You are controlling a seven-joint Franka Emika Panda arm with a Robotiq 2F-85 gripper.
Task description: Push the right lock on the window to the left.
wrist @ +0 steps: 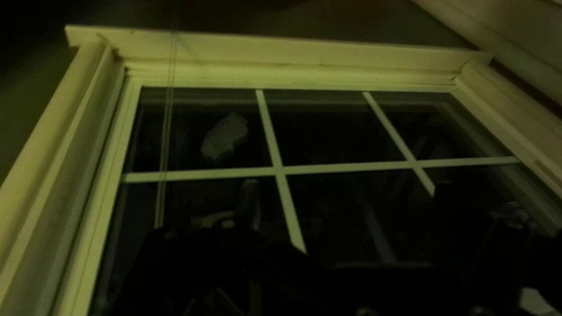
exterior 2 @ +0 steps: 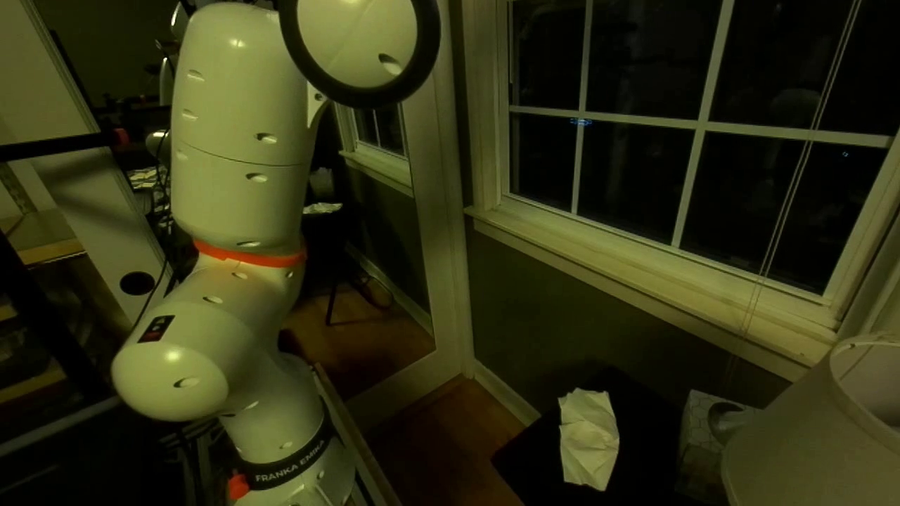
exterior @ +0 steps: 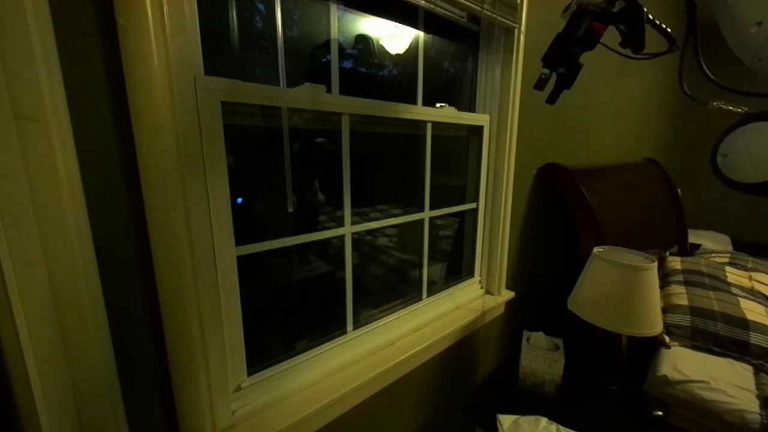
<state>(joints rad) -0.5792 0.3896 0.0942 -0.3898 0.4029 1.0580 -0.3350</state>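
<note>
The white window (exterior: 348,231) stands in an exterior view with its lower sash shut against the sill. Two small light locks sit on the sash's top rail: the right lock (exterior: 445,107) and the left lock (exterior: 311,88). My gripper (exterior: 545,93) hangs at the upper right, its black fingers apart and pointing down and left. Nothing shows between them, and it is away from both locks. In the wrist view the dark fingers (wrist: 347,182) are spread in front of the lower panes, with the sill at the top of the picture. Both locks are out of view there.
Blind cords (wrist: 166,127) hang along one side of the window. A lamp (exterior: 615,291), a tissue box (exterior: 541,363) and a bed headboard (exterior: 624,207) stand beside the window. Crumpled paper (exterior 2: 589,439) lies on a dark table. A mirror (exterior 2: 380,281) stands beside the arm (exterior 2: 239,133).
</note>
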